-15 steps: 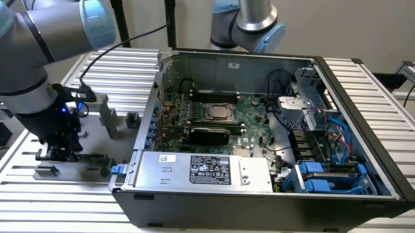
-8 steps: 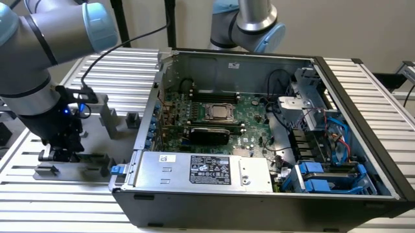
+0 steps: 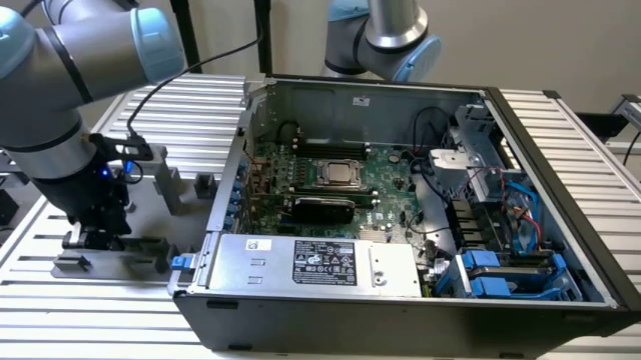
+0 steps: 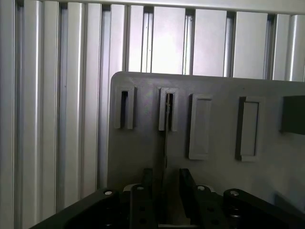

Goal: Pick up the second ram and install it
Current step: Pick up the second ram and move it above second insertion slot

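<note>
A Universal Robots arm (image 3: 60, 112) reaches down over a grey fixture plate (image 3: 150, 187) on the slatted aluminium table (image 3: 200, 97), to the exterior view's left of the open computer case (image 3: 561, 187). Its gripper (image 3: 97, 238) hangs low over the plate. In the wrist view the gripper (image 4: 165, 174) straddles the second ram (image 4: 166, 138) – seen edge-on as a thin dark line standing upright in a slot of the fixture plate (image 4: 143, 143). The fingers (image 4: 187, 188) are spread, with a gap on either side of the stick.

Inside the case, the CPU socket (image 3: 338, 174) sits mid-board. The power supply (image 3: 251, 262) along the near wall carries a black label (image 3: 326, 262) – its print too small to read. Blue drive caddies (image 3: 501, 274) fill the near corner at the exterior view's right.
</note>
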Controlling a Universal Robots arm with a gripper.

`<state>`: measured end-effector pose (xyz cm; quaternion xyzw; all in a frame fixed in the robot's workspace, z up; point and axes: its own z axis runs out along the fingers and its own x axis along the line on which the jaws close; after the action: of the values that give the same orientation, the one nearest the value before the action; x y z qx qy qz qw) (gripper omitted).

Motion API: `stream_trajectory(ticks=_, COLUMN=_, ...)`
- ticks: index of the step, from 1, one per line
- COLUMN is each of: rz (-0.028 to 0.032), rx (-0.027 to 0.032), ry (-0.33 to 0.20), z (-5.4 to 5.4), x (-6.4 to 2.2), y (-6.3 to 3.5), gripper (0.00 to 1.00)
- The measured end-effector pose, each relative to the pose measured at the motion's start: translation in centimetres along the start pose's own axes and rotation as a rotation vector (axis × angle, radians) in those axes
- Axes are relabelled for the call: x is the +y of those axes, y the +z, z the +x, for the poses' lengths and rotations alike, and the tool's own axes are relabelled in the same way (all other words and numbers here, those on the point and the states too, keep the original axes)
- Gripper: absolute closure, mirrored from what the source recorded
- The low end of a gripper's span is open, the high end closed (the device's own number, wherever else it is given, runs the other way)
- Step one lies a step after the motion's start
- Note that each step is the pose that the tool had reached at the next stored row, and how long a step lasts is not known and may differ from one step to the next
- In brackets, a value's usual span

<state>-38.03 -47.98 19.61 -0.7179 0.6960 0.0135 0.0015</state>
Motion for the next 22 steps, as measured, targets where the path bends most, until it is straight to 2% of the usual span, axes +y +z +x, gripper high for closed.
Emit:
stream_trajectory(ticks=2, rz=-0.0015, rx=0.0004, ry=0.0, z=-0.02, x=0.01, y=0.01, gripper=0.64)
stream_trajectory(ticks=4, rz=-0.0029, rx=0.0012, ry=0.0, z=-0.03, x=0.01, y=0.01, gripper=0.72)
stream_trajectory(ticks=6, rz=-0.004, rx=0.002, ry=0.0, z=-0.03, x=0.01, y=0.02, gripper=0.72)
stream_trajectory(ticks=7, rz=-0.0041, rx=0.0022, ry=0.0, z=-0.02, x=0.01, y=0.04, gripper=0.79)
stream_trajectory(ticks=15, rz=-0.0056, rx=0.0033, ry=0.0, z=-0.02, x=0.0, y=0.15, gripper=0.81)
stream_trajectory(ticks=16, rz=-0.0058, rx=0.0034, ry=0.0, z=-0.03, x=0.0, y=0.15, gripper=0.86)
stream_trajectory(ticks=22, rz=-0.0059, rx=0.0033, ry=0.002, z=-0.02, x=0.0, y=0.15, gripper=0.86)
